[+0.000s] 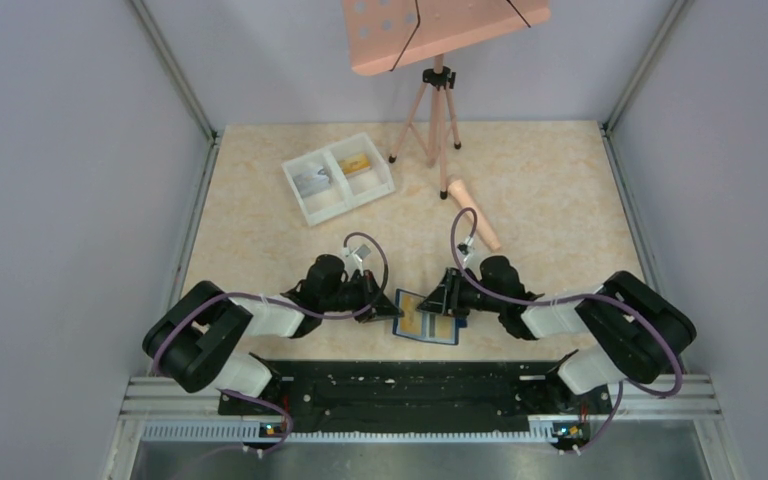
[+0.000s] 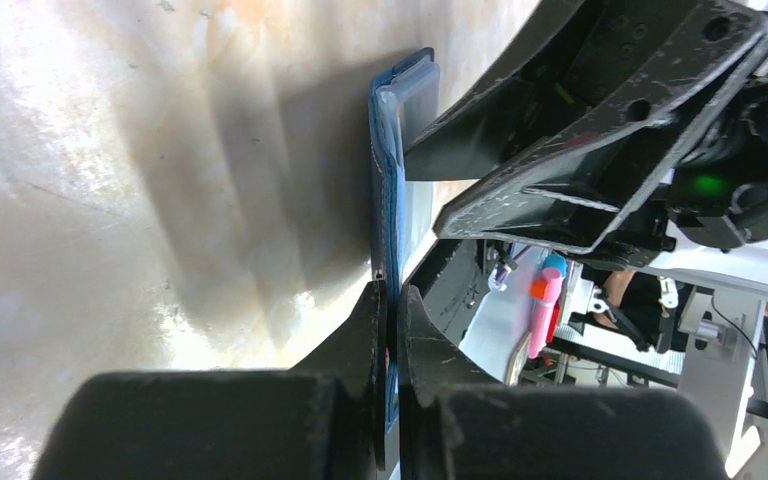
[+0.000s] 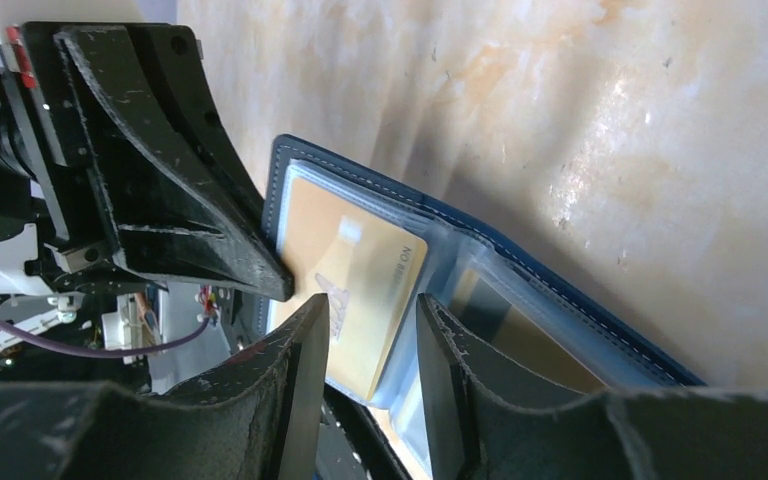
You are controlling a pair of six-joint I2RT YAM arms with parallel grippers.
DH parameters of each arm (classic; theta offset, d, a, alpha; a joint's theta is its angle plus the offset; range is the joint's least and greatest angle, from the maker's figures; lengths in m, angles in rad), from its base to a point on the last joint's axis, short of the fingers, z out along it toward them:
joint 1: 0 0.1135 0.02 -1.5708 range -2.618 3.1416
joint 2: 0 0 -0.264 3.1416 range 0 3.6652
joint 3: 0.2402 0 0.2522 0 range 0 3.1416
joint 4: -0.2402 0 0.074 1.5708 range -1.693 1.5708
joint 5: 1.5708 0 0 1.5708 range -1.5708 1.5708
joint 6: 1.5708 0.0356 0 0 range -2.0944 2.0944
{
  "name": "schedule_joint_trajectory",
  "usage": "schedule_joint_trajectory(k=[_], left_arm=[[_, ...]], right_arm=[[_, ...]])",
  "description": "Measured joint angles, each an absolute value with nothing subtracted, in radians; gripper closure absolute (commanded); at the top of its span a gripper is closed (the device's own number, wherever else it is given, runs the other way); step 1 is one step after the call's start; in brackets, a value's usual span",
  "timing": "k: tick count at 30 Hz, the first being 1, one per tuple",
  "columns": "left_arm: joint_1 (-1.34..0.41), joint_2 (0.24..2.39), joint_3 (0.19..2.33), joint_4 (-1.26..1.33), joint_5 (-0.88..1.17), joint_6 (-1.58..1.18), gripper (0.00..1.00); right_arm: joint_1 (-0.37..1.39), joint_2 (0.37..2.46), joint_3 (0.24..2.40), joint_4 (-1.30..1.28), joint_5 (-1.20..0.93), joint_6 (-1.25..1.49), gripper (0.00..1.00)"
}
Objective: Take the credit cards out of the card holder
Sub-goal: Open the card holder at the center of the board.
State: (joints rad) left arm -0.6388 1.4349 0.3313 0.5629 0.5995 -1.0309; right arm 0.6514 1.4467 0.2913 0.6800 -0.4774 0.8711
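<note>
Blue flat folding card holder (image 2: 388,170) clamped edge-on in closed left hand (image 2: 392,300); right hand (image 3: 370,305) parted, straddling yellow-orange plastic credit card (image 3: 345,260).

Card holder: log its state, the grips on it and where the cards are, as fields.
holder: open, between the two grippers
left gripper: shut on the holder's edge
right gripper: open, fingers either side of a patch of the yellow card
card in holder: yellow card, still inside its clear sleeve
tray: grey card in one compartment, second yellow card in the other
</note>
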Motion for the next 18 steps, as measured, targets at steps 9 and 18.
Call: schedule_joint_trajectory(k=[9,18], left_arm=[[-0.639,1.436,0.324,0.603,0.611,-1.055,1.00],[-0.639,1.436,0.321,0.615,0.613,-1.065,1.00]], right_arm=[[0.651,1.478,0.268,0.745,-0.500,0.897,0.59],[0.651,1.538,0.235,0.873,-0.534,0.940,0.63]])
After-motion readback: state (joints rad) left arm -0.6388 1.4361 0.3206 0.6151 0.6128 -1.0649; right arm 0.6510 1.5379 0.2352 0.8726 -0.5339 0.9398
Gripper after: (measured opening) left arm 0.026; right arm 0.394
